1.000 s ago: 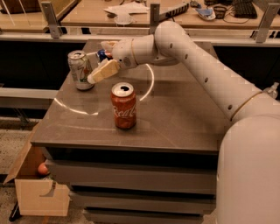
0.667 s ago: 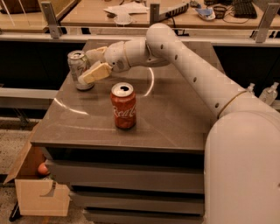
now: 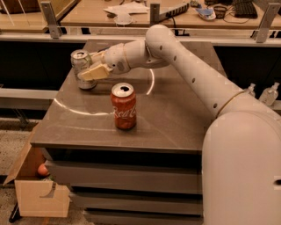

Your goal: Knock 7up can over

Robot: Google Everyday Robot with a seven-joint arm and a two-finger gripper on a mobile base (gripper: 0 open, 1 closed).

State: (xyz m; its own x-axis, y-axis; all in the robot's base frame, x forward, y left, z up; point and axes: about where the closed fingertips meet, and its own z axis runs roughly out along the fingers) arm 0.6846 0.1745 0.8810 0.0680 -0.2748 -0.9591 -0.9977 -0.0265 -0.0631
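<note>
The 7up can (image 3: 81, 63), pale silver with a silver top, stands near the far left corner of the brown table (image 3: 175, 118). My gripper (image 3: 92, 69) is closing around the can from the right and covers part of its front. The white arm (image 3: 184, 61) reaches in from the right, across the back of the table.
A red Coca-Cola can (image 3: 123, 107) stands upright in the middle of the table, in front of the gripper. An open cardboard box (image 3: 41, 195) sits on the floor at the lower left. Two small bottles (image 3: 268, 93) stand beyond the table's right side. A cluttered counter (image 3: 131, 11) runs behind.
The gripper has moved left from beside the can to close around it. The 7up can has shifted slightly right. The Coca-Cola can has not moved.
</note>
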